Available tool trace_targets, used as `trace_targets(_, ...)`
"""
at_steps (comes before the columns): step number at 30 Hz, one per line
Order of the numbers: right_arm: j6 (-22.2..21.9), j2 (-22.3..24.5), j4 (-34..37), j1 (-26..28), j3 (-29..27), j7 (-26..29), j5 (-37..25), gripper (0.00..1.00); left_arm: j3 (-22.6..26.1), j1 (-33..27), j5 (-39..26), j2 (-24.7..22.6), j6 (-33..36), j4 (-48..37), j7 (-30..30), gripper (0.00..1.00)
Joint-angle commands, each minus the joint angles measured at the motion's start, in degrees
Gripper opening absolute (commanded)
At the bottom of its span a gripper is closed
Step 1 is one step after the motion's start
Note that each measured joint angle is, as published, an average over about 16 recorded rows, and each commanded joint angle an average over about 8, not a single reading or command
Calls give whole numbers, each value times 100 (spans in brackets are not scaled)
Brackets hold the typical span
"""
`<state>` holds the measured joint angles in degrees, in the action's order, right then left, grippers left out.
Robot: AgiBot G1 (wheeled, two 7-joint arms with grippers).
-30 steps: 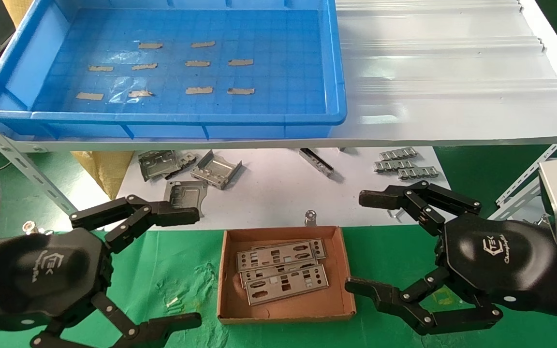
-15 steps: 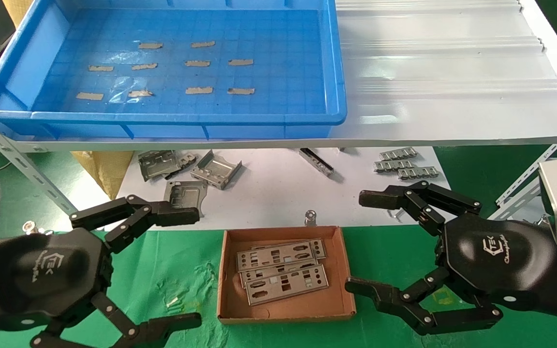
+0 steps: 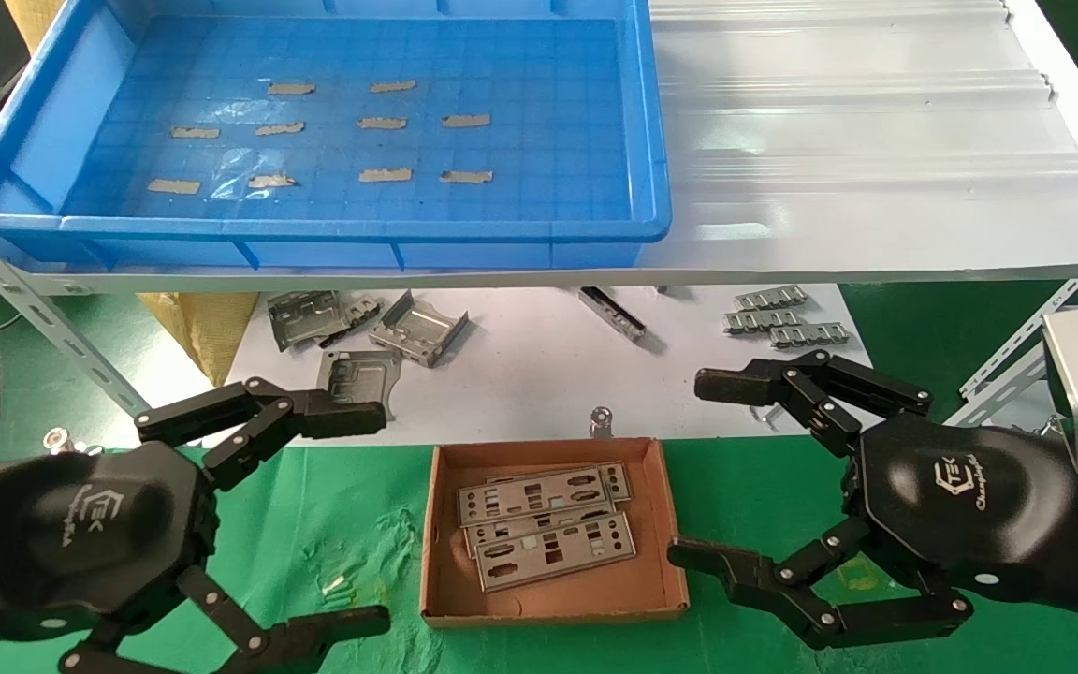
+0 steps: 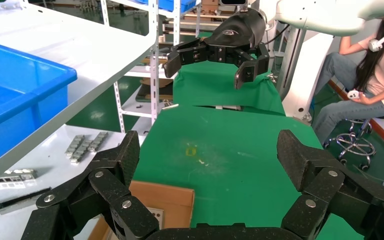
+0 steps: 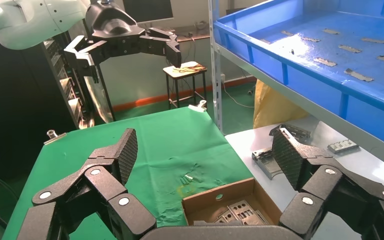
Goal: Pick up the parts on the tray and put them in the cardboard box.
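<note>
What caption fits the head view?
Both open grippers, left and right, flank the cardboard box of metal plates; blue tray dotted with small strips.

The left gripper [image 3: 366, 520] is hovering left of the cardboard box [image 3: 553, 613], fingers spread wide. The right gripper [image 3: 698, 473] is hovering right of it, fingers also spread.

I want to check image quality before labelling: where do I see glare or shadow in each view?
Head view: glare stripes on the white corrugated sheet right of the tray; the shelf shades the brackets beneath. Left wrist view: evenly lit, a soft sheen on the green cloth. Right wrist view: bright sheen on the tray floor; the left side of the picture is dark.
</note>
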<state>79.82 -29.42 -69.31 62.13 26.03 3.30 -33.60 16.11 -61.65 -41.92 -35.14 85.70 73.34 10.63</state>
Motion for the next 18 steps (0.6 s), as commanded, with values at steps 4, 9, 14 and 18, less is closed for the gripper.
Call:
trace_targets(4, 0, 0, 0, 0, 0, 0, 0, 100, 0, 0, 0, 0, 0, 0, 0, 100)
trace_targets(9, 0, 0, 0, 0, 0, 0, 0, 100, 0, 0, 0, 0, 0, 0, 0, 100)
trace_targets(14, 0, 0, 0, 0, 0, 0, 0, 100, 0, 0, 0, 0, 0, 0, 0, 100)
trace_targets(18, 0, 0, 0, 0, 0, 0, 0, 100, 0, 0, 0, 0, 0, 0, 0, 100)
